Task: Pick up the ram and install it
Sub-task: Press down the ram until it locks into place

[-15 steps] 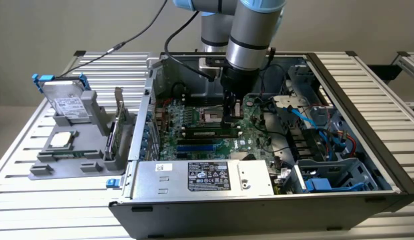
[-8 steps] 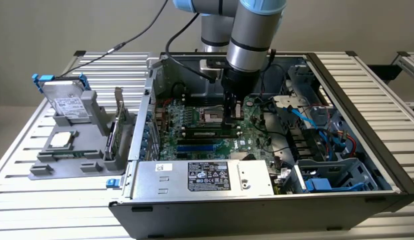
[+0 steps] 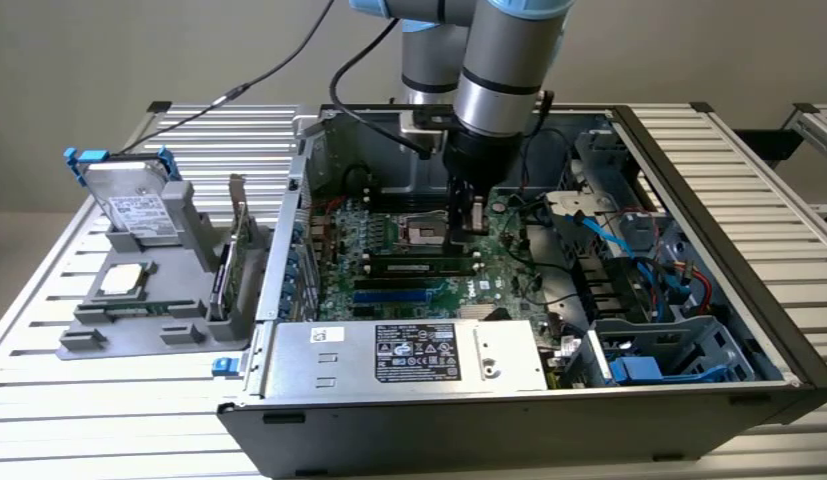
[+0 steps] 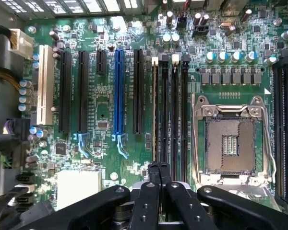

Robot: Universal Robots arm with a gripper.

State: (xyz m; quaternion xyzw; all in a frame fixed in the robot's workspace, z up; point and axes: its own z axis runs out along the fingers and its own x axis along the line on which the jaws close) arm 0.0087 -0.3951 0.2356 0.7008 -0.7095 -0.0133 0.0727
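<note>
The ram (image 3: 416,267), a long dark-green stick with a label, lies along one of the memory slots on the motherboard (image 3: 386,240) inside the open computer case. In the wrist view I look down on the ram (image 4: 155,115) edge-on, in the slot beside the black expansion slots. My gripper (image 3: 464,235) hangs straight down into the case, over the end of the ram toward the exterior view's right. In the wrist view the gripper (image 4: 158,168) is shut, its fingertips pressed together with nothing between them, right at that end of the stick. Whether they touch it I cannot tell.
An empty processor socket (image 4: 230,143) sits beside the memory slots. The power supply (image 3: 413,355) fills the case front, and blue cables (image 3: 640,250) and a drive cage lie at the exterior view's right. Outside, a grey fixture (image 3: 133,300) holds a hard drive (image 3: 133,205), a processor chip (image 3: 124,282) and an upright green card (image 3: 233,255).
</note>
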